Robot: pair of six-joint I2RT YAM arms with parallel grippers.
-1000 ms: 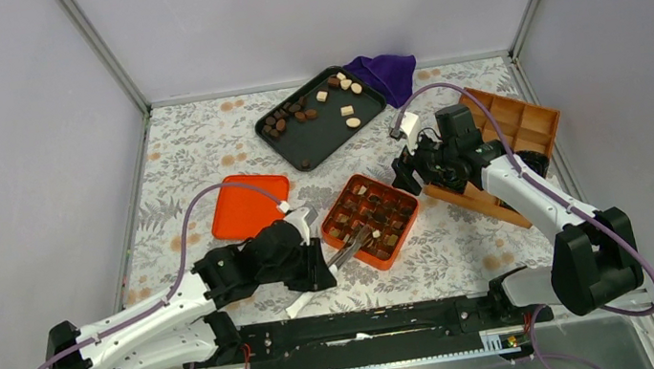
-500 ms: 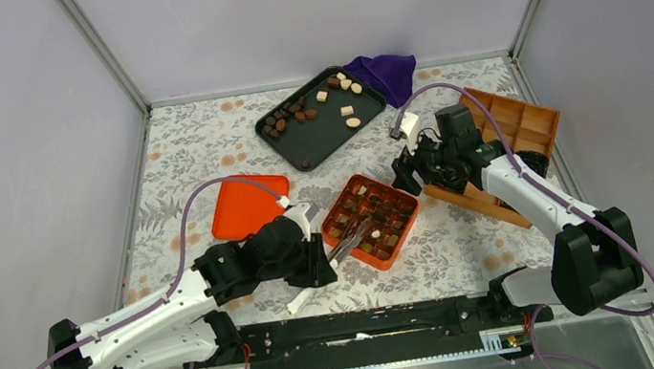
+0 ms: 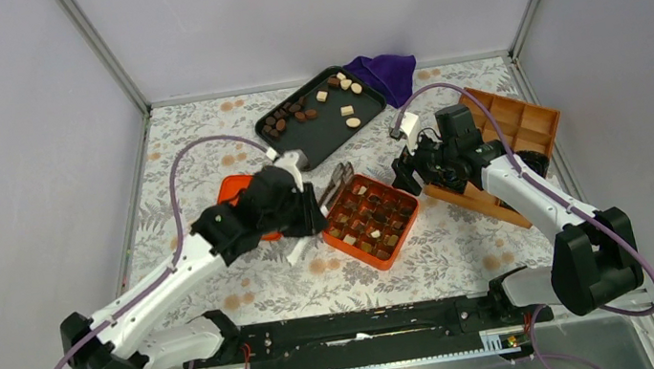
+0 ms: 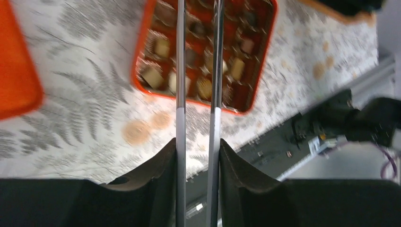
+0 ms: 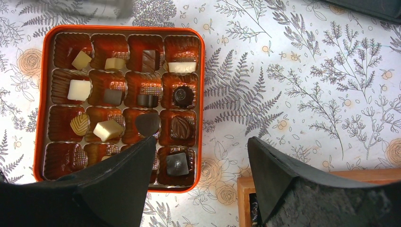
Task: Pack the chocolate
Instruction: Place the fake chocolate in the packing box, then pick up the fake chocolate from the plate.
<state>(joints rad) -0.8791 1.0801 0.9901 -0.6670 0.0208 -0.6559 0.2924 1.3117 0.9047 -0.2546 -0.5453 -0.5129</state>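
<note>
L pincer (image 4: 197, 151): clamped on metal tongs (image 3: 339, 181); blades a little apart, tips over far-left corner of orange box (image 3: 407, 219); anything btw tips: can't tell.
R pincer (image 5: 201, 142): jaws wide apart, nothing btw them, above counter (image 3: 200, 135) just right of box.
Chocolate (image 5: 108, 128): dark, brown & cream pcs in most box cells; more loose on black tray (image 3: 325, 142) at back.
Wooden organiser (image 3: 519, 124): right of box, by R arm.

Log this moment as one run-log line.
left gripper: shut on tongs | tongs: along chocolate box far-left edge | right gripper: open, empty | tray: chocolates unpacked
</note>
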